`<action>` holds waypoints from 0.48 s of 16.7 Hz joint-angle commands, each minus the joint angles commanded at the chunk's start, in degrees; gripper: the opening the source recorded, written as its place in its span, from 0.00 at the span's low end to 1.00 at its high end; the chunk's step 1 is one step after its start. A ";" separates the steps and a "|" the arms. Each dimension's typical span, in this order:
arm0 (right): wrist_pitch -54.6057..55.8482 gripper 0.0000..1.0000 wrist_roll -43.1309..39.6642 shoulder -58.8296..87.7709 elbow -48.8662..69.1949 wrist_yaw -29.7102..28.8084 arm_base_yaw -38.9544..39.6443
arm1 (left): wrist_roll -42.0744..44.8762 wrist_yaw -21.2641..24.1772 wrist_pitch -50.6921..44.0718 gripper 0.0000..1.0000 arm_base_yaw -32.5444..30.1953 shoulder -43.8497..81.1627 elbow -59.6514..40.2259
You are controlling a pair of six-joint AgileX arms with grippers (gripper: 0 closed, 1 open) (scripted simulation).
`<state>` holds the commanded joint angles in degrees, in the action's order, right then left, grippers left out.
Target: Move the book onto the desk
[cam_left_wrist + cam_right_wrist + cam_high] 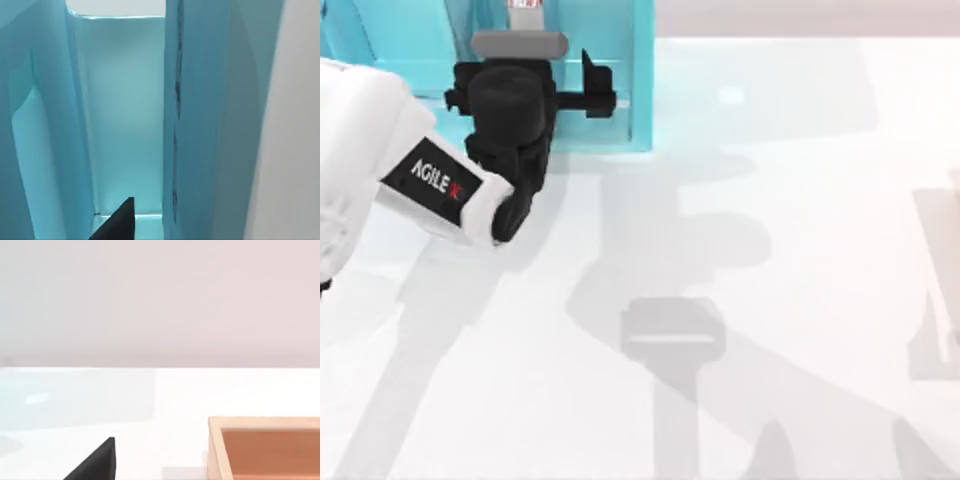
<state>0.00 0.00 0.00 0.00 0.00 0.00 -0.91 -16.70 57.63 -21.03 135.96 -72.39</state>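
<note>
1. The left gripper (582, 92) reaches into the teal shelf (642, 90) at the desk's (770, 300) far left, probably to take the book (525, 5).
2. I cannot tell if its fingers are spread or pinching.
3. The book stands in the shelf, just beyond the arm.
4. The right arm is parked near a wooden box (265, 447).

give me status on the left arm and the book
Left gripper at the teal shelf unit, top-left of desk. Book barely visible in the shelf. Right arm parked.
</note>
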 joint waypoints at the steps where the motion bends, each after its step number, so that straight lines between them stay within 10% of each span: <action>1: 0.00 1.00 0.00 0.00 0.00 0.00 0.00 | 0.00 0.00 0.00 1.00 0.00 0.00 0.00; 3: 0.00 1.00 0.00 0.00 0.00 0.00 0.00 | 0.00 0.00 0.00 1.00 0.00 0.00 0.00; 8: 0.00 1.00 0.00 0.00 0.00 0.00 0.00 | 0.00 0.00 0.00 0.62 0.00 0.00 0.00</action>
<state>0.00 0.00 0.00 0.00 0.00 0.00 -0.91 -16.70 57.63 -21.03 135.96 -72.39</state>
